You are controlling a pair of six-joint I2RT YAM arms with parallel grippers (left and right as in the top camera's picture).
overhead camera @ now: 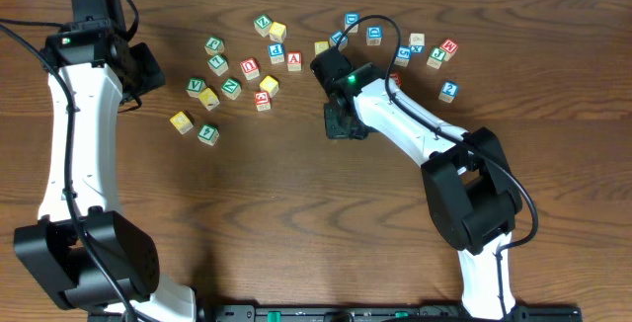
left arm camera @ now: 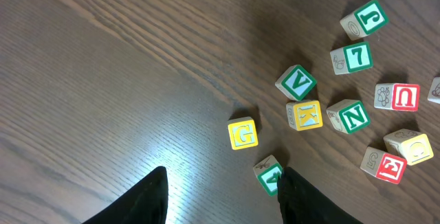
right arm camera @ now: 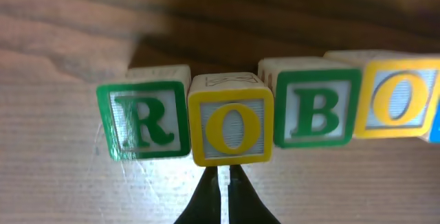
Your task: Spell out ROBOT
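1. Hovering at the upper left of the overhead view, the left gripper (left arm camera: 221, 183) hangs released. Its fingers (left arm camera: 155, 200) stand apart over bare table (left arm camera: 103, 80) and clasp nothing, with a small green cube (left arm camera: 269, 176) just beside the right-hand one.
2. Near that, loose cubes lie scattered: a yellow G (left arm camera: 243, 133), a green V (left arm camera: 297, 82), a yellow K (left arm camera: 304, 114) and a green N (left arm camera: 352, 116).
3. Near the overhead's centre, the right gripper (overhead camera: 341, 124) points down at the table, clenched on nothing. In its wrist view the fingertips (right arm camera: 206, 200) meet just below a cube.
4. Across the middle of that wrist view a row stands side by side: green-framed R (right arm camera: 144, 122), yellow O (right arm camera: 232, 129), green-framed B (right arm camera: 317, 110), second yellow O (right arm camera: 399, 100).
5. At the right edge a blue-edged cube (right arm camera: 434, 131) shows only a sliver, and I cannot tell its letter.
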